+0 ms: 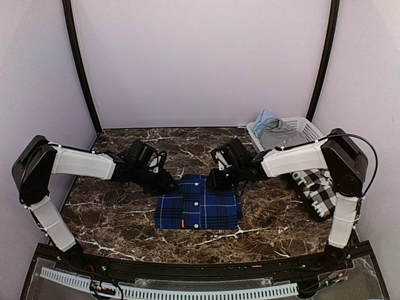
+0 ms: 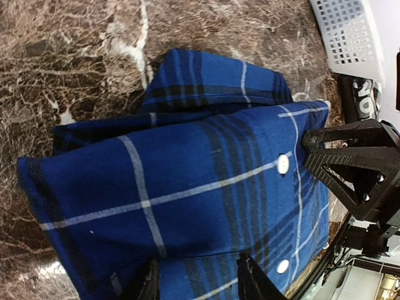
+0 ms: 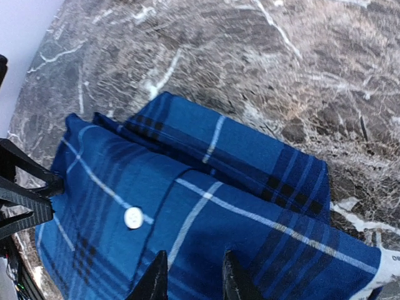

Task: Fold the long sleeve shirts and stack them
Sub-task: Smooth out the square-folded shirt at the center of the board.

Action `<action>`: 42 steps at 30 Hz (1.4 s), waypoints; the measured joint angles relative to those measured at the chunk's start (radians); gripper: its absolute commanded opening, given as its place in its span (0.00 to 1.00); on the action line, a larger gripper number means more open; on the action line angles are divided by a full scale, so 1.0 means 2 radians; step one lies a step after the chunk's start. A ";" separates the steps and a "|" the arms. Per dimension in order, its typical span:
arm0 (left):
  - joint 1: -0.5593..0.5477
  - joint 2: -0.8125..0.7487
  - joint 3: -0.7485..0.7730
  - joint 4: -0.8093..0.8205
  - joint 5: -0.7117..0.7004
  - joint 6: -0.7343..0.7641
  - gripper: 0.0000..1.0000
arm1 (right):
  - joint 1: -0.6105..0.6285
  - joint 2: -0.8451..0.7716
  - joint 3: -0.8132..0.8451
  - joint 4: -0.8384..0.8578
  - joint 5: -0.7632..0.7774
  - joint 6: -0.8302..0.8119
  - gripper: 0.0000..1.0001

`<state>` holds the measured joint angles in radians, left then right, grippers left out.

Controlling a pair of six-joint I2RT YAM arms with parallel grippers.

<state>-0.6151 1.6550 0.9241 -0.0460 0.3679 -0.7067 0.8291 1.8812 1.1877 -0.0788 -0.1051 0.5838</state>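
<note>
The royal blue plaid shirt (image 1: 199,204) lies folded into a rectangle at the middle of the table, collar at its far edge and buttons facing up. My left gripper (image 1: 167,184) stands at its far left corner, and my right gripper (image 1: 215,181) at its far edge, just right of the collar. In the left wrist view the left gripper (image 2: 199,281) is open, with flat blue cloth (image 2: 175,187) under its fingers. The right wrist view shows the right gripper (image 3: 192,280) open over the cloth (image 3: 237,206) too. The black-and-white check shirt (image 1: 317,190) lies crumpled at the right, under the right arm.
A white basket (image 1: 306,128) with grey and light blue clothes stands at the far right corner. Dark marbled tabletop (image 1: 112,212) shows around the blue shirt. Walls close the table in at the back and both sides.
</note>
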 measured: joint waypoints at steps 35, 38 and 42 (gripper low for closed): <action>0.024 -0.097 -0.105 -0.066 -0.008 0.004 0.47 | 0.030 -0.135 -0.123 -0.078 0.031 0.021 0.25; 0.024 -0.097 -0.105 -0.065 -0.006 0.004 0.47 | 0.050 -0.143 -0.144 -0.078 0.030 0.035 0.24; 0.024 -0.097 -0.105 -0.064 -0.005 0.004 0.47 | 0.075 -0.147 -0.165 -0.076 0.029 0.056 0.24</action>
<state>-0.5663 1.4609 0.7132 -0.1738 0.3588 -0.6994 0.9791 1.5864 0.8577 -0.2306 -0.0471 0.6956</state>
